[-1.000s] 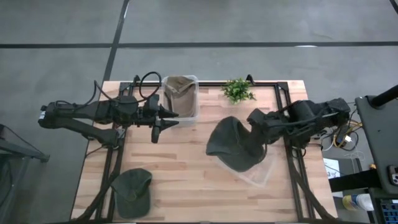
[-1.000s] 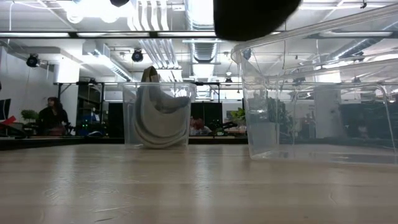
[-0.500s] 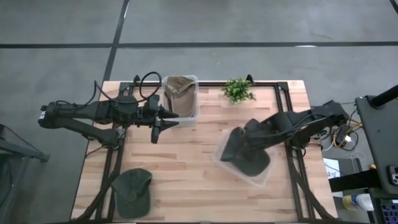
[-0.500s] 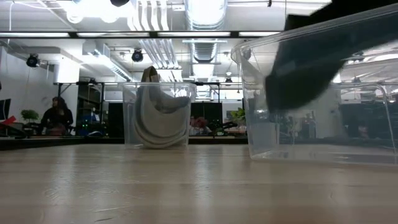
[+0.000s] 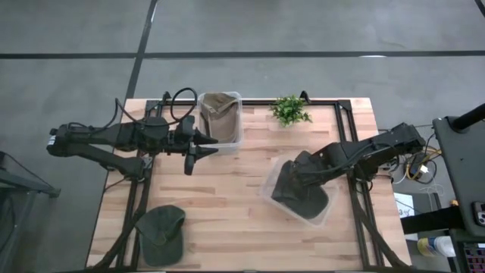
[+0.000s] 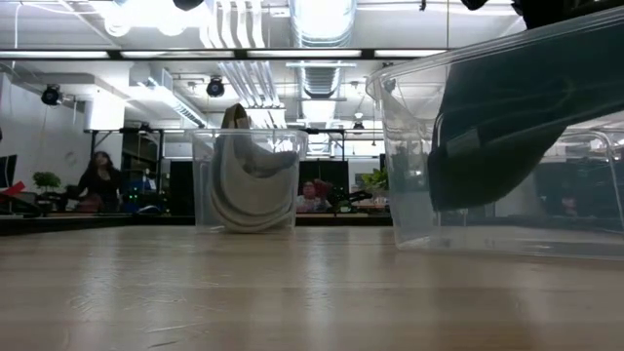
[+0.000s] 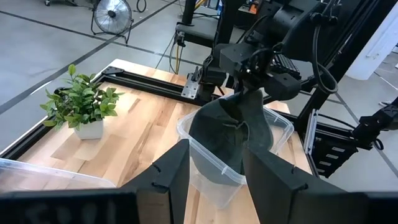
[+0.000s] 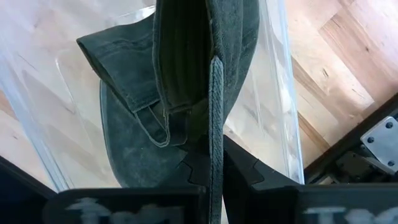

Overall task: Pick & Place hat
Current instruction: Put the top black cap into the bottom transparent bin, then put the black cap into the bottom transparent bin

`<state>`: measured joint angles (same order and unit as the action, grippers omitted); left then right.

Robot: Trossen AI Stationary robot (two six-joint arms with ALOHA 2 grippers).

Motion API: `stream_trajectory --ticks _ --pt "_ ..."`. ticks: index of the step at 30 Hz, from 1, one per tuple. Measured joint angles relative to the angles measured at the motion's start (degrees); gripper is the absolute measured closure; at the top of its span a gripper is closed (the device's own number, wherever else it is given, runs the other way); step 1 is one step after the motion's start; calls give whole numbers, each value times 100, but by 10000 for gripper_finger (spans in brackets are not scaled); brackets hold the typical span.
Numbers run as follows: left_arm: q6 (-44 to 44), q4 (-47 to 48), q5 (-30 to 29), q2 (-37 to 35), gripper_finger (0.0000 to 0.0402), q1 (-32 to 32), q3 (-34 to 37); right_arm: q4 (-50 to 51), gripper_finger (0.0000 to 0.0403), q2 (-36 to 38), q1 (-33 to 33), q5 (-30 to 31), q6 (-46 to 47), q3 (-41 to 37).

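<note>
Lowering the dark hat into the clear bin at about 4 o'clock on the table: right gripper is pinched together on the hat's fabric, so I'd sink it until the crown rests on the bin floor, keep the brim inside the walls, then release. Left gripper waits, fingers apart, near the 11 o'clock bin. No readable labels or writing anywhere.

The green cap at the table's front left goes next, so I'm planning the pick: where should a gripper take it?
Take the green cap by its brim edge, coming from above: it lies flat, so the thin brim suits a two-finger pinch. The left gripper is nearer.
</note>
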<state>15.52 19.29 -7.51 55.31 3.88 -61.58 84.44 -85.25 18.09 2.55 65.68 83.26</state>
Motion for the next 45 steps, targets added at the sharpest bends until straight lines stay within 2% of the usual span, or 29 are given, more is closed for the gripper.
stream_trajectory --ticks 9,20,26,29,33,39,45 --pt "67 5 0 2 259 2 0 -85 383 0 -4 0 84 -15" --pt "73 11 0 2 259 2 0 -90 256 0 -36 42 12 -73" --pt "106 52 16 2 259 2 0 -89 229 2 -50 46 -132 211" --pt "209 286 265 2 259 0 0 -161 228 2 -48 65 -254 364" --pt "269 787 897 42 259 4 0 -441 227 4 -35 291 -388 454" --pt "554 1636 1725 207 259 57 0 -1243 227 2 -20 387 -878 457" --pt "609 2341 1876 351 259 249 0 -2273 227 2 90 387 -1333 455"
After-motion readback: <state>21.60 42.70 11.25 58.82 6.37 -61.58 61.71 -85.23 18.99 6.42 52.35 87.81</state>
